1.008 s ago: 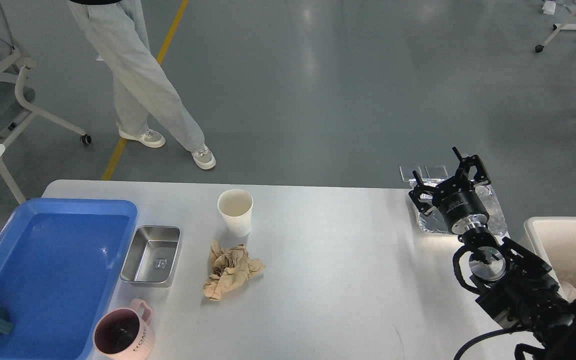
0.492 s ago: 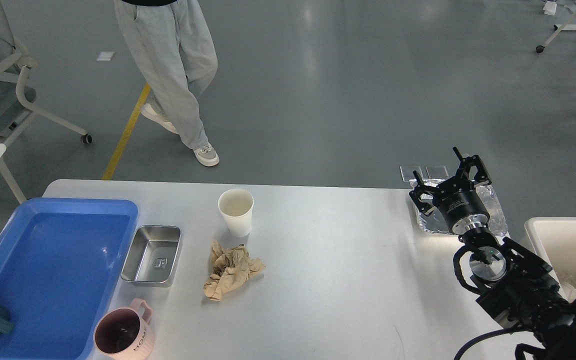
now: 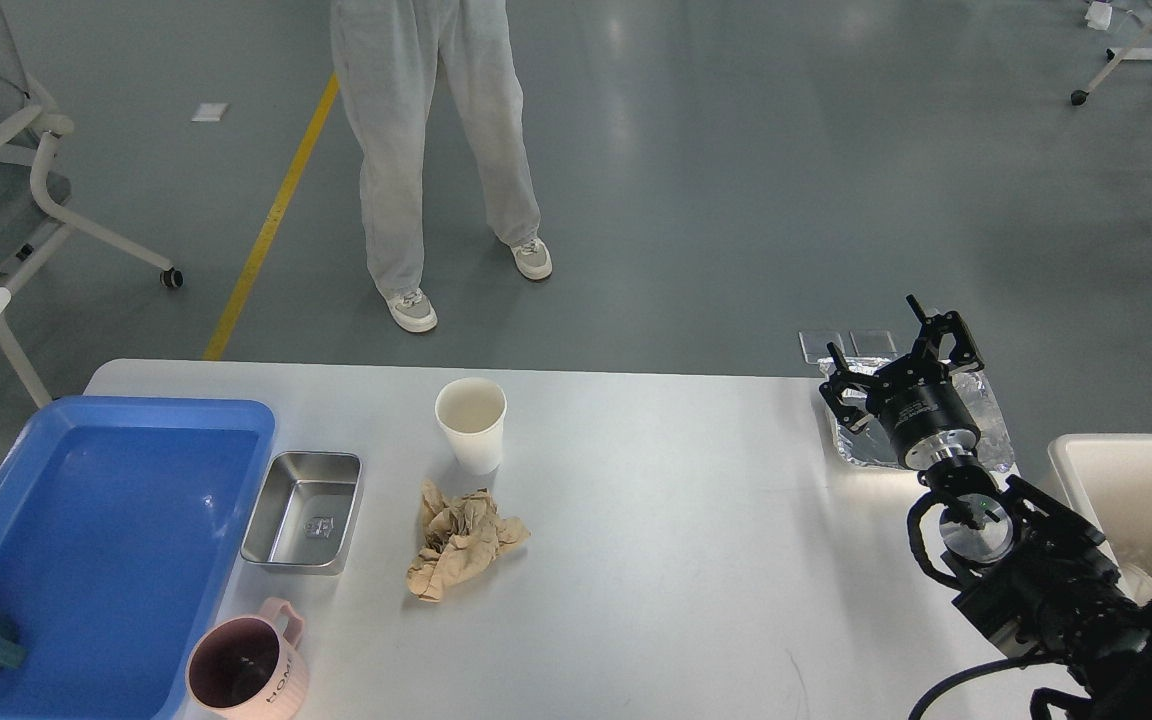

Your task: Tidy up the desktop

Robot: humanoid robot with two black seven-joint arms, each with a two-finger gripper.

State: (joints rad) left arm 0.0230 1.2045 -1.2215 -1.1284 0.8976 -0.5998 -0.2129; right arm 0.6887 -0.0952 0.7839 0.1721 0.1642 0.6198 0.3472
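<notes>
The pink mug (image 3: 246, 672) says "HOME" on its side. It stands on the big white desktop (image 3: 656, 560) near the front edge. The right gripper (image 3: 898, 362) hangs wide open over the foil tray (image 3: 986, 425), holding nothing.

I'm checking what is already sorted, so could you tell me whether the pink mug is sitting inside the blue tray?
No, the pink mug stands on the desktop just right of the blue tray, outside its rim.
</notes>
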